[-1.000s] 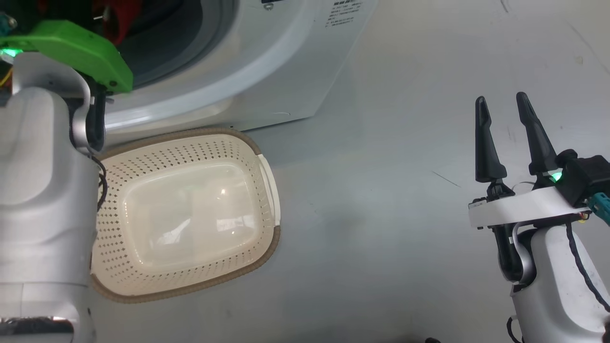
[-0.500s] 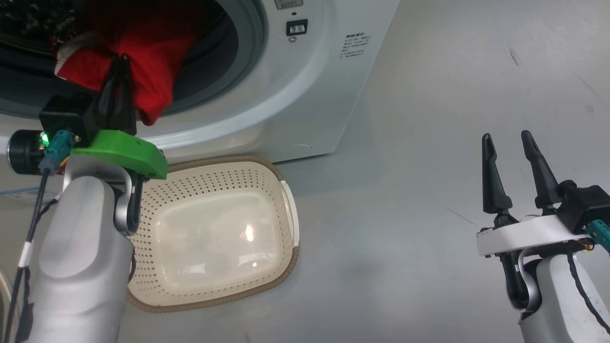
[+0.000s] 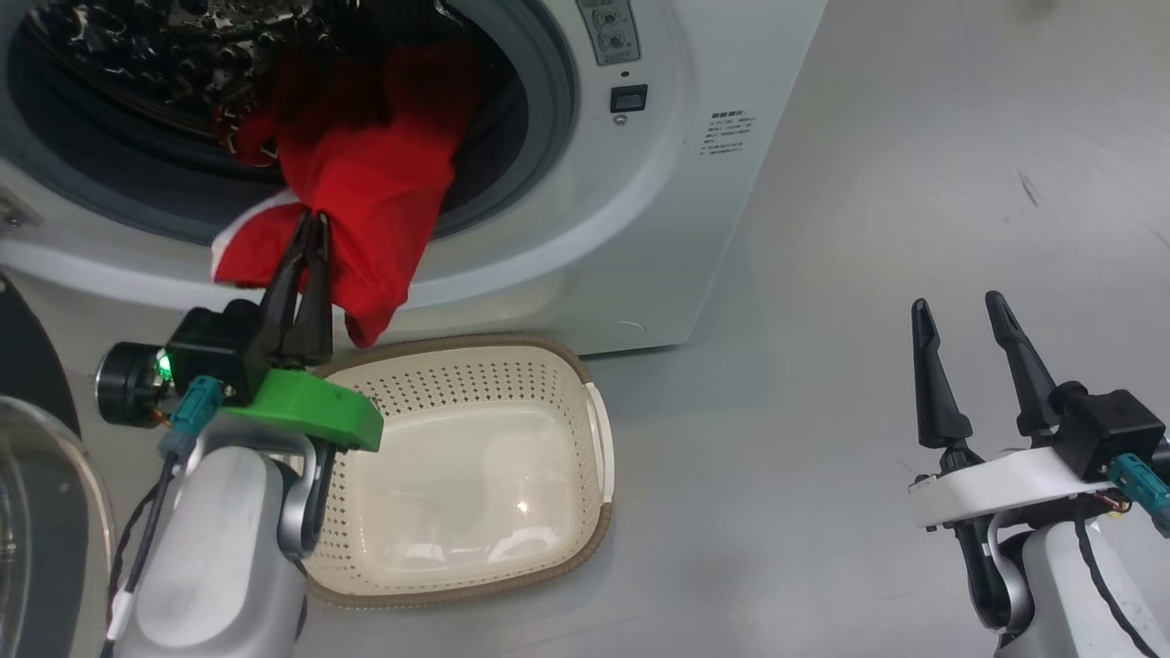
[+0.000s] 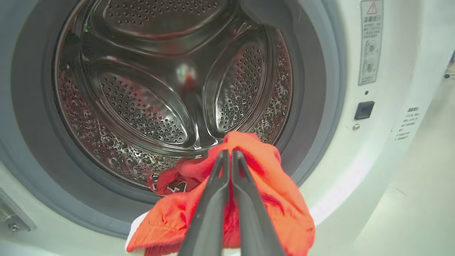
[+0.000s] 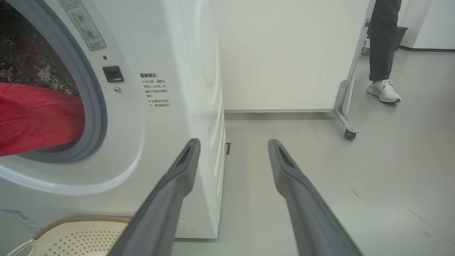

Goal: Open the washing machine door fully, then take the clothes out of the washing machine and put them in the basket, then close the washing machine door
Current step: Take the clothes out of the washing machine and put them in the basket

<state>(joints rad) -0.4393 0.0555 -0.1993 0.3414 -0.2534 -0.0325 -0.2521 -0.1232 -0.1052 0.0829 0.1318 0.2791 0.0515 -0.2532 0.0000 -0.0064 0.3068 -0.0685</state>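
The clothes (image 3: 366,196) hang red over the lip of the washing machine (image 3: 640,228) opening, pinched between the left fingers (image 3: 317,274). The basket (image 3: 457,384) sits on the floor just in front. Well to the right, the right fingers (image 3: 930,384) stand spread, empty.

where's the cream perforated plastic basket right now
Head view, left of centre: the cream perforated basket sits empty on the floor in front of the white washing machine, under its opening, near the left gripper.
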